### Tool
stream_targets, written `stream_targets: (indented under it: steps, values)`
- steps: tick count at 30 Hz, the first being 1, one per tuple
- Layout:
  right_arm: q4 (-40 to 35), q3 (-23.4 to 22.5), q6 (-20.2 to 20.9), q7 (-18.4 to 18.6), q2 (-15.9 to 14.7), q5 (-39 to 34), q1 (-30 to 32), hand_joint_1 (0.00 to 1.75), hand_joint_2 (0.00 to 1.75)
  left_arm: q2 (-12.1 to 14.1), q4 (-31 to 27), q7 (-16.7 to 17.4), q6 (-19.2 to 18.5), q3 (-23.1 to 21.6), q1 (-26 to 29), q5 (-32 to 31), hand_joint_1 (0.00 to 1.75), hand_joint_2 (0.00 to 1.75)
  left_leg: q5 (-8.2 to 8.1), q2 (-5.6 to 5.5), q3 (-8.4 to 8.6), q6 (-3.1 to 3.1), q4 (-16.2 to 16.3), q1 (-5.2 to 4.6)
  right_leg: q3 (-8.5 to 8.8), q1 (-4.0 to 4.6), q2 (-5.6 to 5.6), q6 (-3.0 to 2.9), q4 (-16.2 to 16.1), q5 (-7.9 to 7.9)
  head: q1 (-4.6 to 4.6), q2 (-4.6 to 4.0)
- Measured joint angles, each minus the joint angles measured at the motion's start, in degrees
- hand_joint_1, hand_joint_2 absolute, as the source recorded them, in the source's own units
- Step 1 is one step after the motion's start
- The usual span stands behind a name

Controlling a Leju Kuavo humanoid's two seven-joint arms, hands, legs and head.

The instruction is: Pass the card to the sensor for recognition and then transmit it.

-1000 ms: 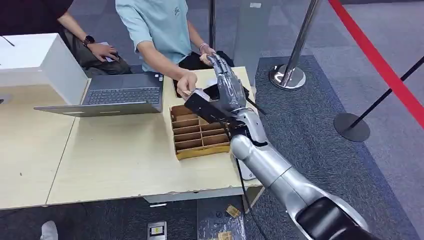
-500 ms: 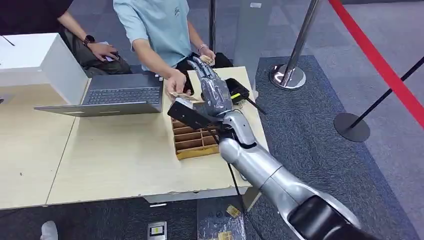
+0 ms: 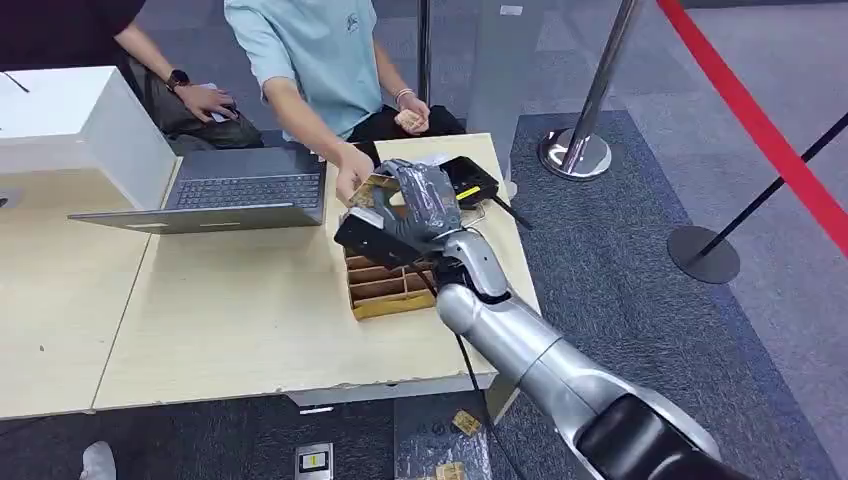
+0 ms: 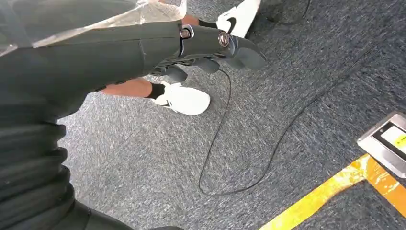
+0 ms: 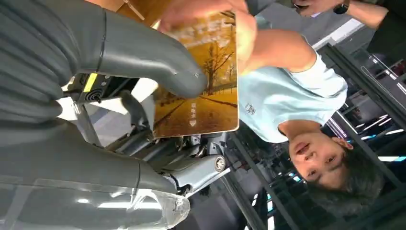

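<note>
A card printed with golden autumn trees stands between my right hand's thumb and its dark fingers behind it. A person's hand also pinches the card's far end. In the head view my right hand is curled over the far end of the divided cardboard tray, with the card at its fingertips and the person's hand touching it. The black sensor with a yellow mark lies on the table just behind my hand. My left hand hangs over the carpet, holding nothing, its fingers loosely apart.
An open laptop and a white box sit on the left of the wooden table. Two people sit behind the table. A stanchion base and a red barrier belt are to the right.
My right hand has gone from upright with spread fingers to bent over and curled around the card. It also shifted left. The person's hand brought the card into my fingers.
</note>
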Motion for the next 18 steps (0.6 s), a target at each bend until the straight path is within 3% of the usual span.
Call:
stream_targets:
  steps: [10,18]
  values:
    - [0.0,0.3,-1.2,0.2,-0.8,-2.0,1.4,1.75,1.75,0.0,0.0,-0.1,0.3,0.0,0.2,0.4,0.0,1.75,0.0,0.01,0.02,0.0,0.0,0.0,-0.01,0.0,0.0,0.0,0.0,0.0,-0.02,0.0]
    - [-1.3,-2.2,-3.7,0.9,-4.7,-5.7,6.7,1.75,1.75,0.0,0.0,-0.1,0.7,0.0,0.8,1.6,0.0,1.75,-0.01,0.0,0.02,0.02,0.0,-0.01,0.01,-0.01,0.0,0.0,-0.1,0.0,0.0,0.0]
